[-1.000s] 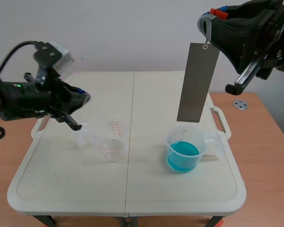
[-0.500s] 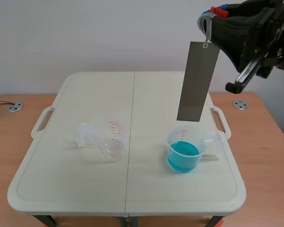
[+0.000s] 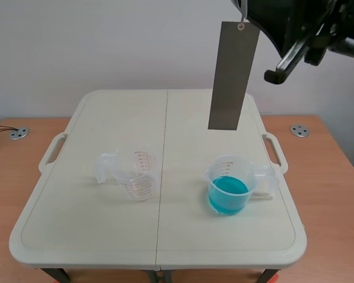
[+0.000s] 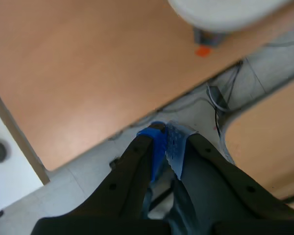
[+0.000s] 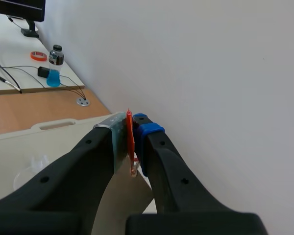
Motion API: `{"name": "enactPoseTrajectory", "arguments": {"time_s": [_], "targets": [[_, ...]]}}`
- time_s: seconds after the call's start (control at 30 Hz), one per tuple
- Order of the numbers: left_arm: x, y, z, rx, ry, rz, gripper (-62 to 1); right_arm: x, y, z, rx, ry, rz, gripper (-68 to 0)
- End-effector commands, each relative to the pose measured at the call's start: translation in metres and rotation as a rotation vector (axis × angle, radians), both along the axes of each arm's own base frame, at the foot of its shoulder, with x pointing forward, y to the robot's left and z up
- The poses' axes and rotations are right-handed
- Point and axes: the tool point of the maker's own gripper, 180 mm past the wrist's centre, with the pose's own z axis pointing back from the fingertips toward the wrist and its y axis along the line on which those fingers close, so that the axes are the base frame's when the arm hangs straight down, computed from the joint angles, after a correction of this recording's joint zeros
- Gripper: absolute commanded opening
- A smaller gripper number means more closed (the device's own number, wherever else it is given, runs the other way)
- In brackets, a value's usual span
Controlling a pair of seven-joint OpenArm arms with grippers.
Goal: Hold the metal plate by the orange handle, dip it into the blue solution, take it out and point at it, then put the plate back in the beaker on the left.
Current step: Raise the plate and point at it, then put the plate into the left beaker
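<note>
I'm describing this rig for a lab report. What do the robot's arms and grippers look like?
Both grippers have two thick black fingers. The left gripper has blue dotted pads. The right gripper has one blue pad and one grey-green. The right arm is bulky, black and angular.

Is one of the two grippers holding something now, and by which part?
The right gripper has its jaws shut on the orange handle atop the metal plate; the left gripper holds nothing.

The metal plate (image 3: 230,76) is hanging high, its lower edge well above the blue-solution beaker (image 3: 229,184), so open air is sitting over that rim. Bare table (image 3: 183,153) is showing between it and the empty beaker (image 3: 135,174), whose mouth is standing uncovered too.
</note>
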Motion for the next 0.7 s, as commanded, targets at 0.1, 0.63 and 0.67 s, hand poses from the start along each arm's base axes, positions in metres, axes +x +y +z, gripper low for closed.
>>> {"name": "enactPoseTrajectory", "arguments": {"time_s": [0.1, 0.63, 0.67], "targets": [[-0.039, -0.011, -0.015, -0.001, 0.07, -0.025, -59.0, 0.003, 0.016, 0.011, 0.03, -0.017, 0.038, -66.4], [-0.16, -0.086, -0.054, -0.118, 0.322, -0.129, -59.0, 0.024, 0.063, 0.003, 0.057, 0.061, 0.12, -66.4], [-0.166, -0.092, -0.055, -0.127, 0.333, -0.14, -59.0, 0.026, 0.067, 0.001, 0.057, 0.071, 0.124, -66.4]]}}
